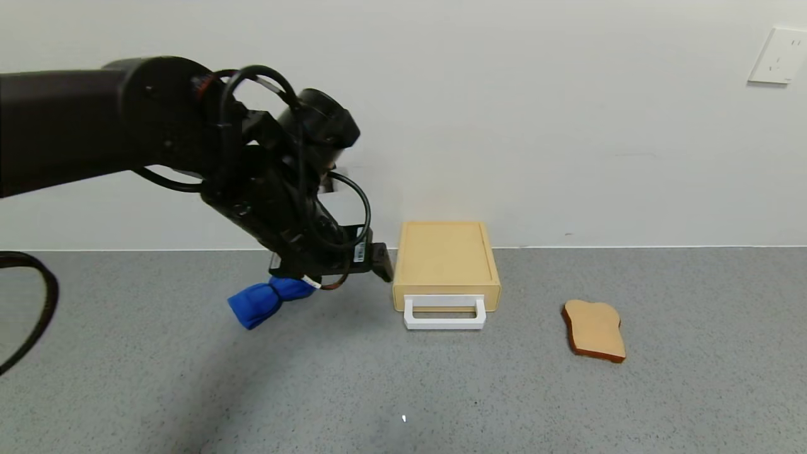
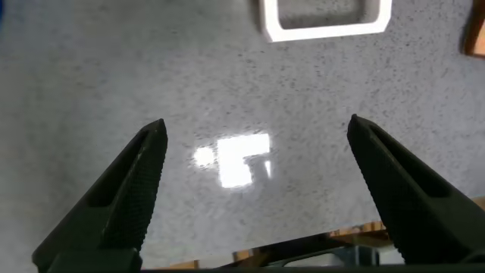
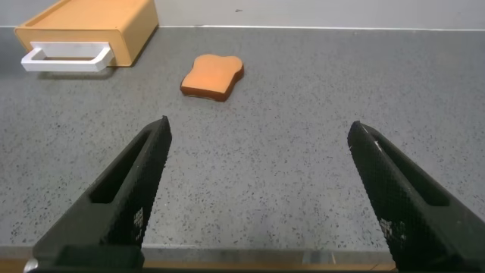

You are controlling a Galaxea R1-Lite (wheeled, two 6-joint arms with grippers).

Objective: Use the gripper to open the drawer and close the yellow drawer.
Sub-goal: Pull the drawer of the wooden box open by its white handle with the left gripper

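Note:
The pale-yellow drawer box [image 1: 446, 258] stands against the back wall. Its tray looks pushed in, with only the white loop handle [image 1: 444, 313] sticking out toward me. My left gripper [image 1: 381, 263] hangs just left of the box, above the counter, touching nothing. In the left wrist view the left gripper [image 2: 258, 125] is open and empty over bare counter, with the handle [image 2: 326, 26] farther off. My right gripper [image 3: 259, 125] is open and empty, well above counter height and out of the head view. The drawer [image 3: 87, 30] shows far off there.
A blue cloth bundle [image 1: 268, 299] lies under the left arm, left of the drawer. A tan toast-shaped slice [image 1: 594, 330] lies to the drawer's right and also shows in the right wrist view [image 3: 213, 76]. A wall socket [image 1: 780, 55] is at upper right.

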